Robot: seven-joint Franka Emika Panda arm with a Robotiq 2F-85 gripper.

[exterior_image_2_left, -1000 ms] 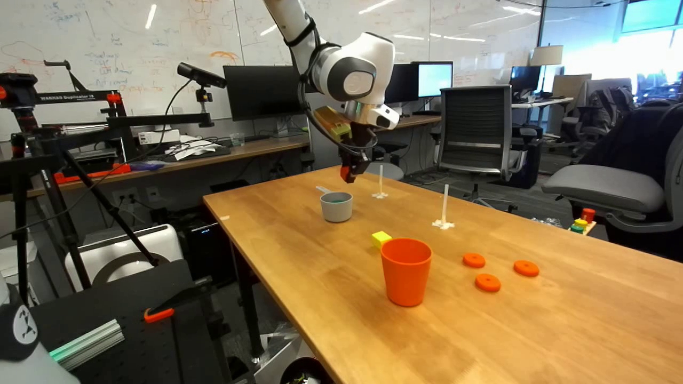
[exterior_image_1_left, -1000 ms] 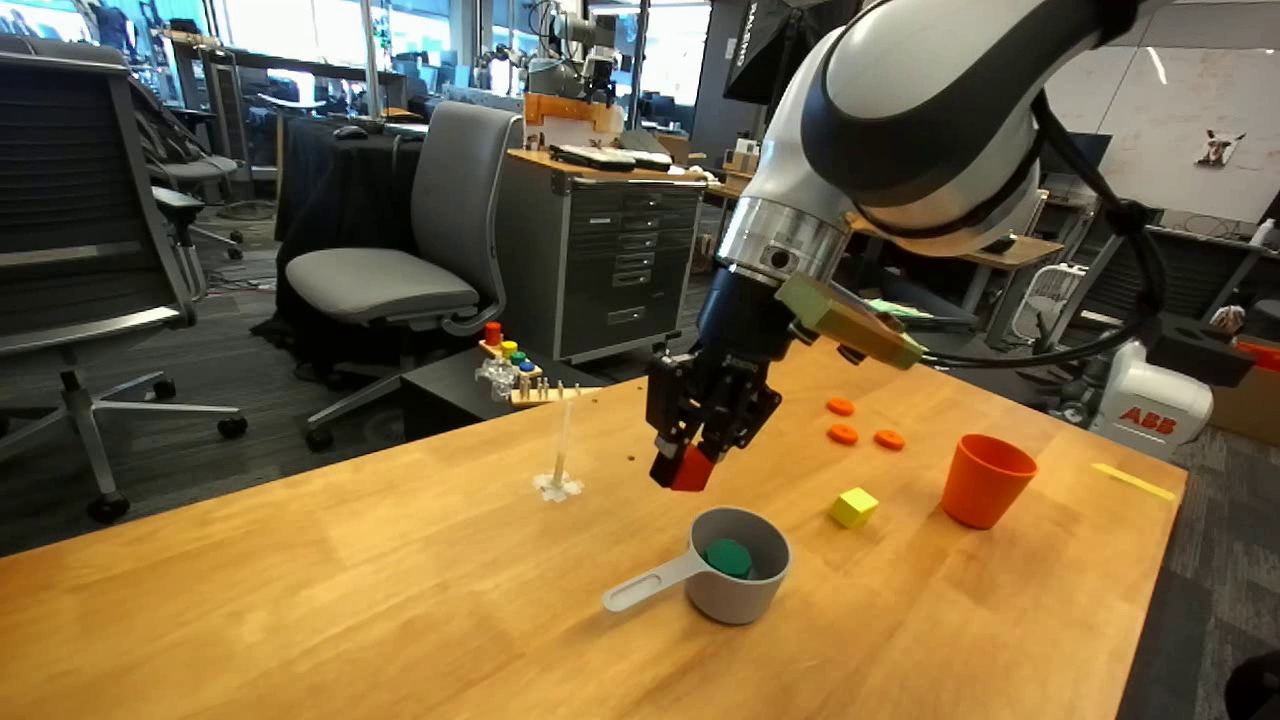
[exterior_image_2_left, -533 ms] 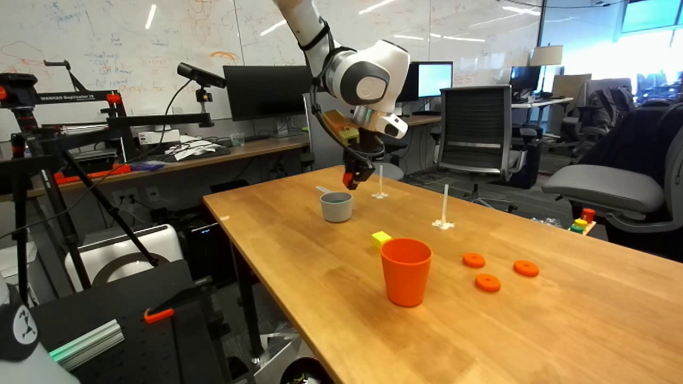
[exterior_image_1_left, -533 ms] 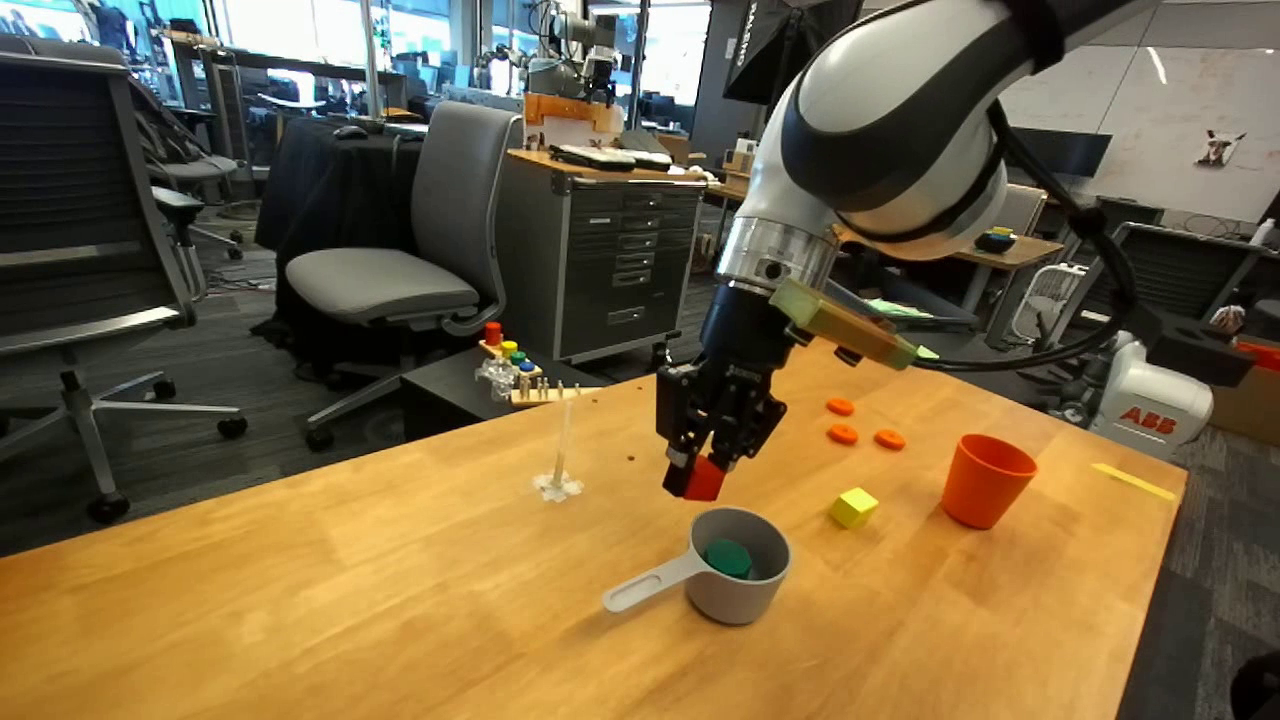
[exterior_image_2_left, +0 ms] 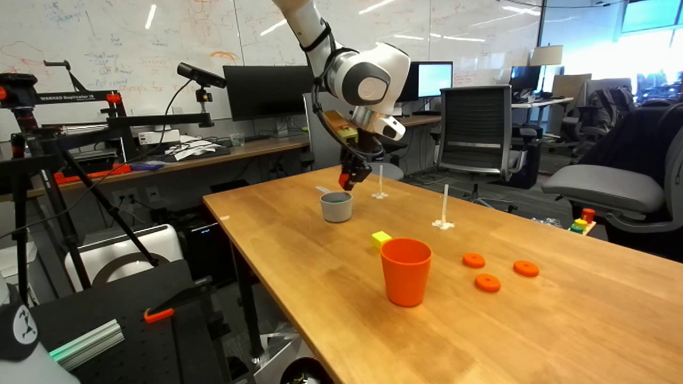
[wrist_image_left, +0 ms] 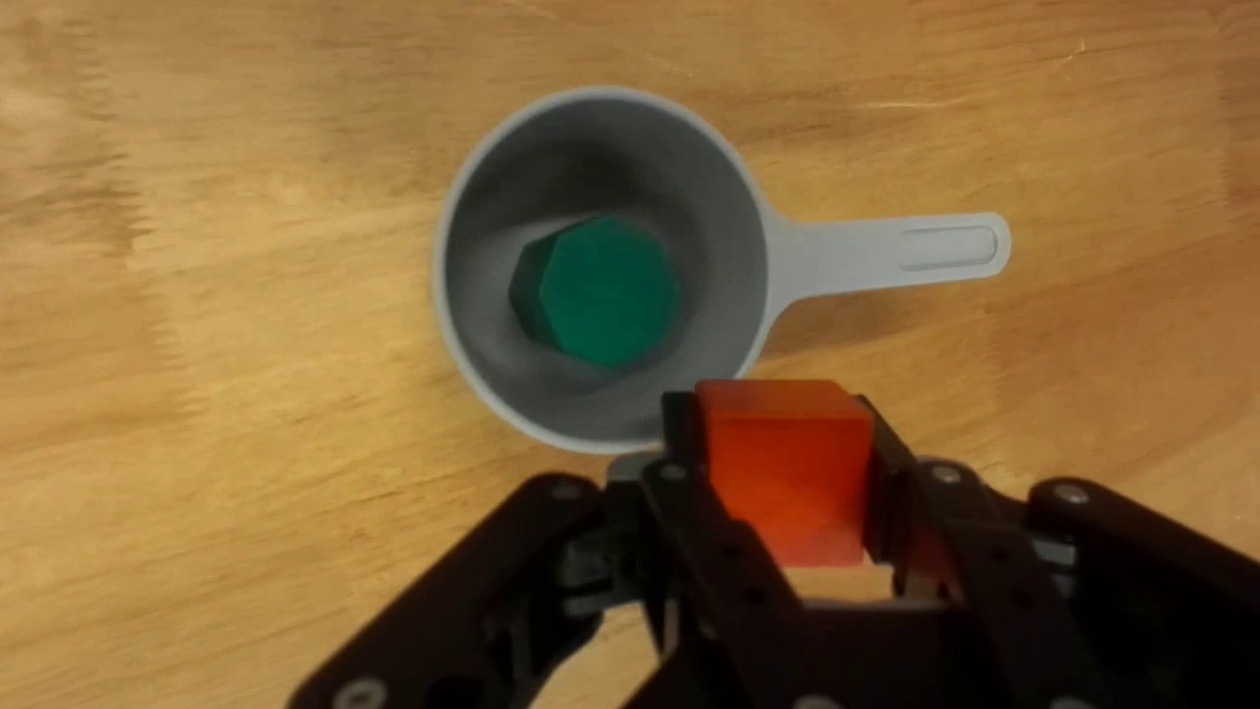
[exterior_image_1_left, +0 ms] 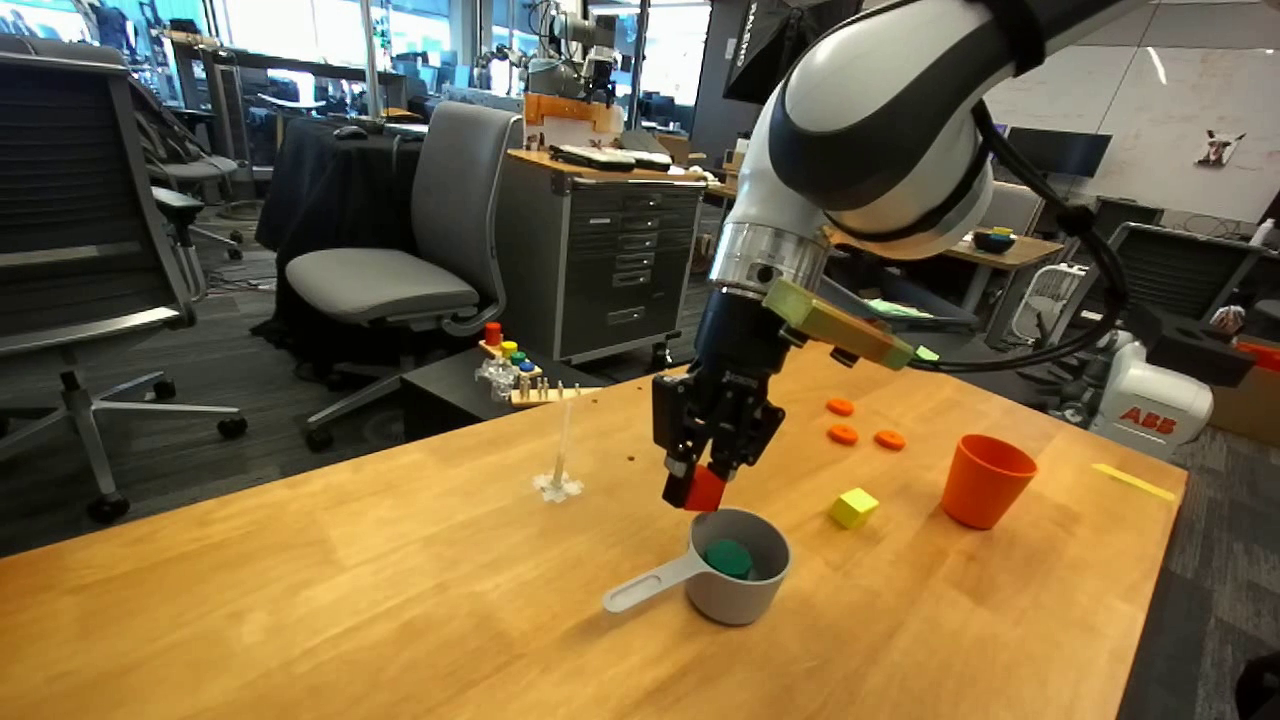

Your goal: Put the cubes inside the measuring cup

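Wooden table below; red cube pinched in gripper.

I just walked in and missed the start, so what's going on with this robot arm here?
The robot's gripper holds a red cube above the table, near the grey measuring cup but not yet inside it. A green block sits in that cup. The yellow cube rests on the table, between the measuring cup and the orange cup. The job looks to be putting the cubes into the measuring cup.
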